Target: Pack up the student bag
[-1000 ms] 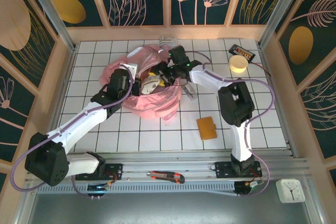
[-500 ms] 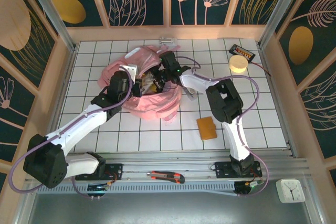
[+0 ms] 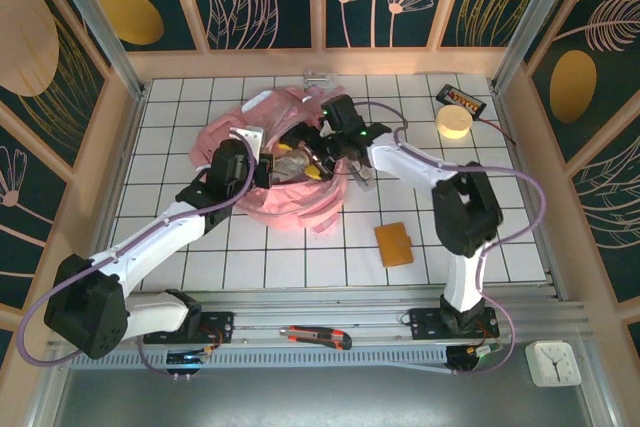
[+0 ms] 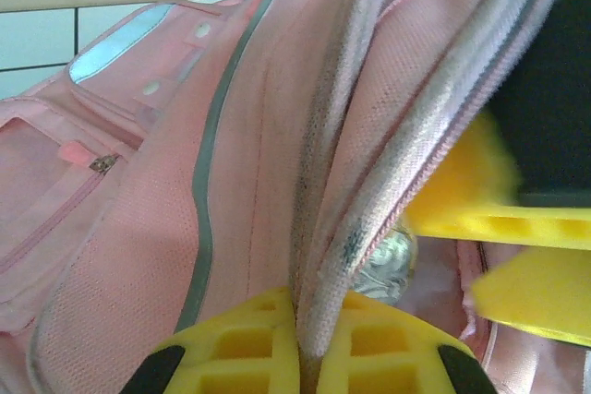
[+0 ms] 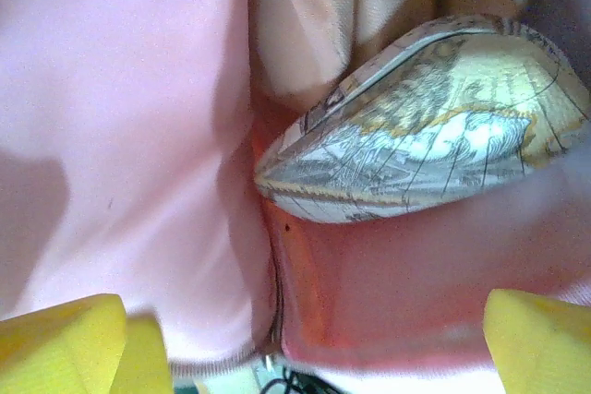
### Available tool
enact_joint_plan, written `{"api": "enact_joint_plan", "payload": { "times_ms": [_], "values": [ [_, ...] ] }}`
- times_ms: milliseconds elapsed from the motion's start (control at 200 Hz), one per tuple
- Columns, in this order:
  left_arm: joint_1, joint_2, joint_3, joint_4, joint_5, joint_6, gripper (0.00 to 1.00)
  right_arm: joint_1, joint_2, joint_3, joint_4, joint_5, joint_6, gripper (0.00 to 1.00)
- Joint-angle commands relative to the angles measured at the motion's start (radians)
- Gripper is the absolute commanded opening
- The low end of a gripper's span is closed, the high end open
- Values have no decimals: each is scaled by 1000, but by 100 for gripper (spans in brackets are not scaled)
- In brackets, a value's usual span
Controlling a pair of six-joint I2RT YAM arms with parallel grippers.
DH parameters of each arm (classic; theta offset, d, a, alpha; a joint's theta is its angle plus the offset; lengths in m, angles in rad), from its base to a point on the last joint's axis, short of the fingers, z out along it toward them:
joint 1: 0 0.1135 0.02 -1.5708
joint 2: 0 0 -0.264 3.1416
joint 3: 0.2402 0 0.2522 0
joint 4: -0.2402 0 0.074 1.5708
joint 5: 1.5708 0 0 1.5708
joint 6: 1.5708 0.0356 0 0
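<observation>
The pink student bag [image 3: 262, 197] lies at the table's middle back with its mouth held apart. My left gripper [image 3: 263, 169] is shut on the bag's zipped opening edge [image 4: 369, 219], the fabric pinched between its yellow fingers [image 4: 231, 348]. My right gripper [image 3: 318, 155] stands open at the bag's mouth, with nothing between its fingers [image 5: 65, 339]. In front of it, a curved case printed with an old-map pattern [image 5: 425, 126] rests inside the bag [image 5: 120, 117] against the pink lining. The right gripper's yellow fingers [image 4: 499, 219] also show in the left wrist view, inside the opening.
An orange-brown flat wallet [image 3: 394, 243] lies on the grid table to the bag's right. At the back right are a pale yellow tape roll [image 3: 454, 123] and a black box [image 3: 463, 100]. A box cutter [image 3: 315, 337] lies on the front rail, and a white clock [image 3: 553, 363] sits at the near right.
The right gripper's jaws have opened wide and let go of the printed case, which now lies in the bag. The right arm pushed in, then drew back rightward. The left grip is unchanged.
</observation>
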Motion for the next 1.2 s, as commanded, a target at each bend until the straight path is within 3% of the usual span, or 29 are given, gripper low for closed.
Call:
{"api": "enact_joint_plan", "payload": {
  "times_ms": [0, 165, 340, 485, 601, 741, 836, 1046, 1196],
  "values": [
    [-5, -46, -2, 109, 13, -4, 0, 0, -131, -84, -75, 98, -48, 99],
    [-4, -62, -9, 109, 33, 1, 0, 8, -190, -222, 20, 103, 23, 99],
    [-5, -67, -22, 118, 66, -5, 0, 30, -144, -223, 43, 130, 28, 97],
    [-5, -81, -13, 103, 40, -4, 63, 28, -164, -236, 47, 193, 29, 92],
    [-4, -105, -8, 82, 30, 18, 98, 20, -240, -273, 44, 264, 31, 87],
    [-4, -143, -13, 53, 7, 33, 99, -1, -358, -337, 72, 334, 28, 82],
    [-5, -153, 12, -27, -83, -28, 99, -17, -362, -307, 56, 322, 7, 82],
    [36, -116, 94, -209, -89, -151, 99, 15, -146, -42, -209, 287, -35, 82],
    [57, -155, 97, -272, -178, -103, 99, 55, -30, 13, -318, 292, -10, 82]
  ]
}}
